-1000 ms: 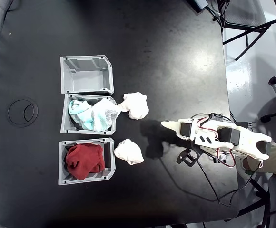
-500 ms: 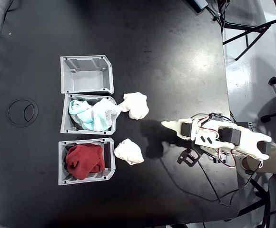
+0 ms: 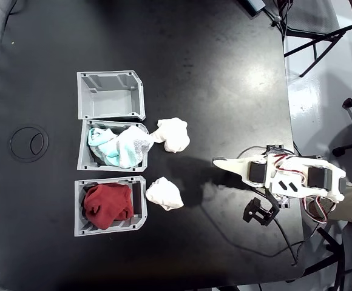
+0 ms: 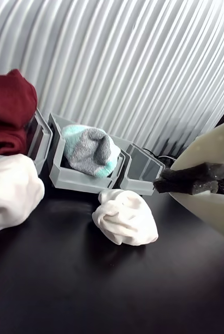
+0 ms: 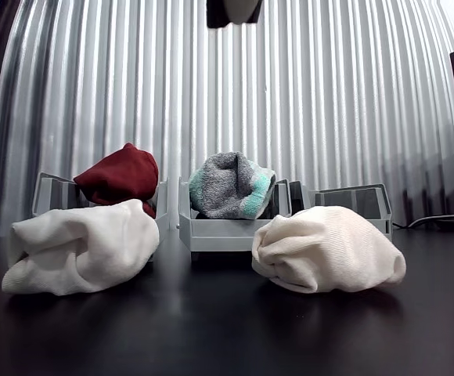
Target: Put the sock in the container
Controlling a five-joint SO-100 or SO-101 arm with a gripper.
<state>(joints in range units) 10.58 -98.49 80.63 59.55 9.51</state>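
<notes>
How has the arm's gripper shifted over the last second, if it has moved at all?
Yes. In the fixed view the gripper has pulled back rightward and slightly down, away from the sock and the bins, which lie where they were.

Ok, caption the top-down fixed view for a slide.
Arm's gripper off right of two white socks beside three gray bins, two stuffed with cloth, one empty.

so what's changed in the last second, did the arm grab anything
No grab. In the fixed view the arm swung slightly toward the picture's right and lower side, away from the bins. The gripper holds nothing. Both white socks, the empty container and the two filled bins stayed put.
</notes>
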